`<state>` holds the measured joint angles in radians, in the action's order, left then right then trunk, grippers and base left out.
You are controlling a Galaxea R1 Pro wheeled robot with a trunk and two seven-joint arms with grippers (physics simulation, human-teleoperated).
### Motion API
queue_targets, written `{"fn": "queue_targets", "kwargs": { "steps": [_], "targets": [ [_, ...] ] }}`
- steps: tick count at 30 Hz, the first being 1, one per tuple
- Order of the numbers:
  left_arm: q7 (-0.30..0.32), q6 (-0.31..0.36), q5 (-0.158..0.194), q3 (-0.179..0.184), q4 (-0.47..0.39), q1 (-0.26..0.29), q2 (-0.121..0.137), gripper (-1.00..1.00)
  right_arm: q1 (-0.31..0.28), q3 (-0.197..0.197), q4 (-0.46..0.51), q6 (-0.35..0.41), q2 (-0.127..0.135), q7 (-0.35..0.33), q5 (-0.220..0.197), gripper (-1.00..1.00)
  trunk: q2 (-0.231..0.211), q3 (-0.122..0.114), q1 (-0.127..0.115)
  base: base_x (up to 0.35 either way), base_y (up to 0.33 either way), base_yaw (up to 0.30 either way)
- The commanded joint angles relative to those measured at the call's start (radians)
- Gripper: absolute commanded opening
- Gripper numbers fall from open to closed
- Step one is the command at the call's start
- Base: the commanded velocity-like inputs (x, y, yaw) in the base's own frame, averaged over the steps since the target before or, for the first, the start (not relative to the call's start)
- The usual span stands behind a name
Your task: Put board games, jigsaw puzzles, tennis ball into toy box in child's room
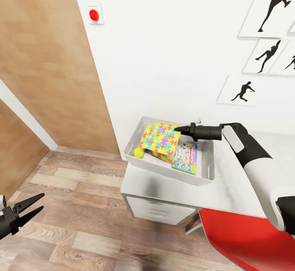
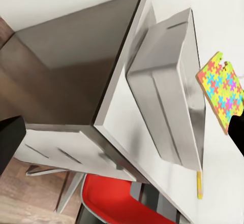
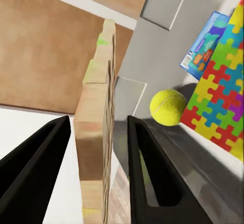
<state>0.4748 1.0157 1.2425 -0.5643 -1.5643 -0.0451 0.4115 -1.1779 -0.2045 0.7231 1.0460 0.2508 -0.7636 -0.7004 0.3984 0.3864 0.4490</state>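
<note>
Toy box (image 1: 170,172): light grey bin, stood on the pale tabletop (image 1: 229,195) near its corner, close to the white wall.

Contents, head view: tennis ball (image 1: 139,152) in the near left corner of the bin; a jigsaw puzzle (image 1: 159,140) lying beside the ball, under the held puzzle; a printed board game (image 1: 185,158) lying flat beside the puzzle; a blue board game (image 3: 204,45) lay further in, seen from the right wrist.

Right gripper (image 1: 180,130): reached over the far rim of the bin, jaws either side of the upper edge of a second puzzle (image 3: 96,127); the right wrist view showed it edge-on between the jaws with slight gaps at each side.

Left gripper (image 1: 35,205): low over the wood floor (image 1: 82,217), well apart from the tabletop, jaws apart, holding nothing.

Also present: red chair (image 1: 241,238) below the tabletop edge; black silhouette pictures (image 1: 270,54) on the wall; a red button (image 1: 94,15).
</note>
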Motion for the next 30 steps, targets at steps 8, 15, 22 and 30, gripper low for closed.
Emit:
{"fn": "queue_targets", "kwargs": {
  "steps": [8,15,22,30],
  "targets": [
    [0.006,0.003,-0.023,0.000,0.000,0.005,-0.010,1.00,0.000,-0.009,-0.009,0.001,0.005,-0.005,0.003,-1.00,0.002,0.001,0.001,0.156,0.000,0.000],
    [0.006,0.003,-0.027,0.000,0.000,0.006,-0.013,1.00,0.000,-0.012,-0.012,0.001,0.006,-0.005,0.004,-1.00,0.002,0.001,0.001,0.043,0.000,0.000],
    [0.005,0.003,-0.030,0.000,0.000,0.006,-0.014,1.00,0.001,-0.013,-0.012,0.001,0.007,-0.005,0.004,-1.00,0.002,0.001,0.001,0.013,0.000,0.000],
    [0.005,0.003,-0.030,0.000,0.000,0.007,-0.014,1.00,0.018,-0.016,-0.012,0.001,0.006,-0.005,0.004,-1.00,0.002,0.001,0.001,0.004,0.000,0.000]
  ]
}}
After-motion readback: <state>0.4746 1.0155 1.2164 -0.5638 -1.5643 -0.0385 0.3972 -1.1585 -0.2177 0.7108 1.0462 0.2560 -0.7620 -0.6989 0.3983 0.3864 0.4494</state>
